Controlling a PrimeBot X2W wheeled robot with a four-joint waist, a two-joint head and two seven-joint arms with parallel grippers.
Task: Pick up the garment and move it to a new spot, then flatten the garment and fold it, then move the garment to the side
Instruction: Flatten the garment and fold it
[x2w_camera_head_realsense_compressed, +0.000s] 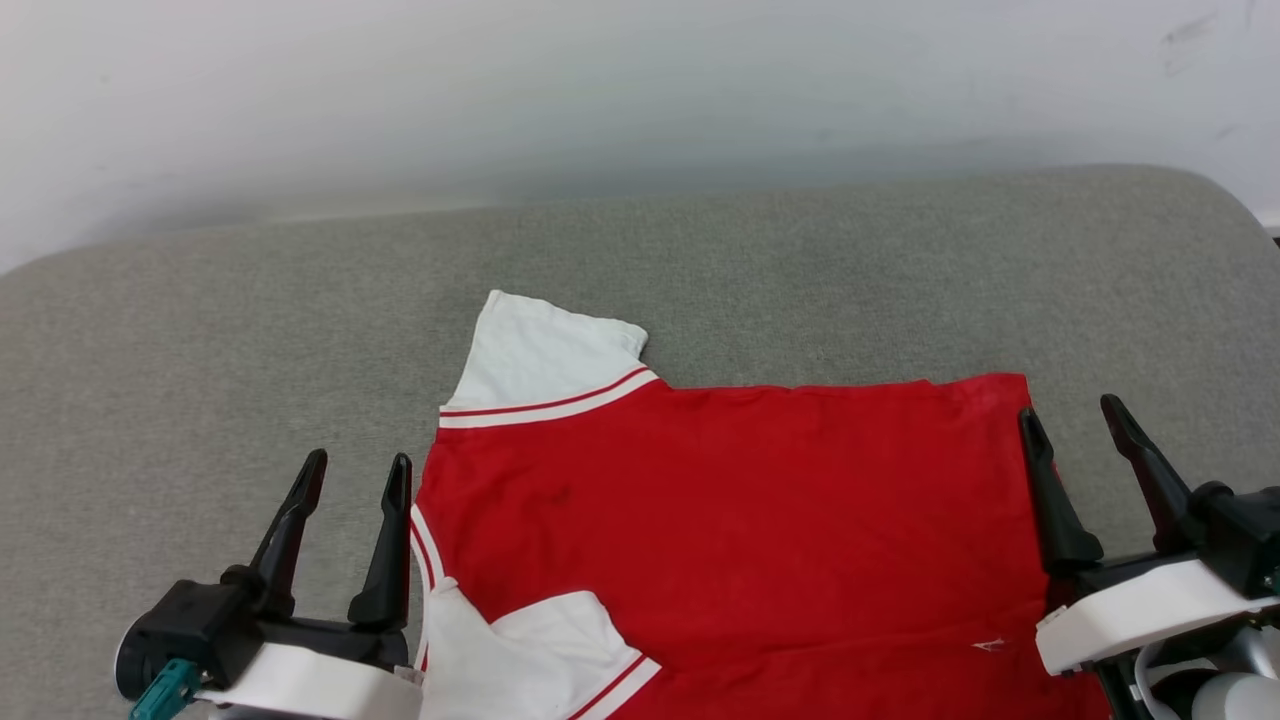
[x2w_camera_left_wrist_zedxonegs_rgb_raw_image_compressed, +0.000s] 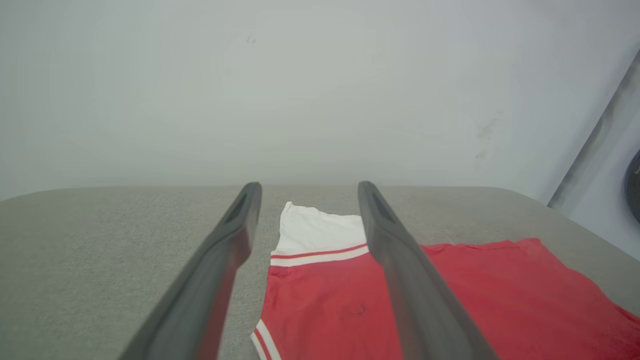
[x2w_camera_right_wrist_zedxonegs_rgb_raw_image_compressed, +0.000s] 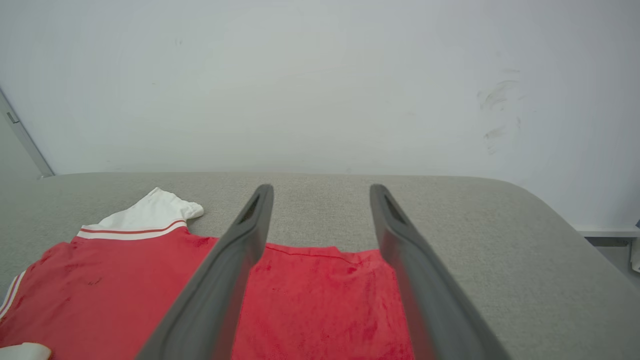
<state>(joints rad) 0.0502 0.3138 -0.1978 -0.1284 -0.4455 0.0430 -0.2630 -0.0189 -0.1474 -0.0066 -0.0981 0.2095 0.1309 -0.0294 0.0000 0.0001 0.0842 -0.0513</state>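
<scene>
Jaws of the left gripper (x2w_camera_head_realsense_compressed: 360, 458) stand spread with nothing between them; its two dark fingers (x2w_camera_head_realsense_compressed: 285, 535) point away from the robot, and the inner one sits just beside the left edge of the garment (x2w_camera_head_realsense_compressed: 720, 500); in the left wrist view the garment's far sleeve shows between the fingers, and the right-hand finger crosses in front of the red cloth; jaws of the right gripper (x2w_camera_head_realsense_compressed: 1068, 408) are likewise wide apart and empty; its inner finger overlaps the garment's right edge in the head view, the outer one stands over bare grey fabric; in the right wrist view red cloth lies between and below the fingers; whether either gripper touches the cloth I cannot tell.

Outward from the grippers, the garment lies spread flat between them on a grey padded surface (x2w_camera_head_realsense_compressed: 200, 350), red body running across from left to right; one white sleeve (x2w_camera_head_realsense_compressed: 540, 350) with red-and-white stripe trim juts away from the robot at the far left corner; a second white sleeve (x2w_camera_head_realsense_compressed: 530, 650) lies folded in over the red body near the bottom edge of the head view; a small white mark (x2w_camera_head_realsense_compressed: 988, 645) shows low on the red near the right gripper; beyond the surface rises a pale wall (x2w_camera_head_realsense_compressed: 600, 90) with a few faint scuffs.
</scene>
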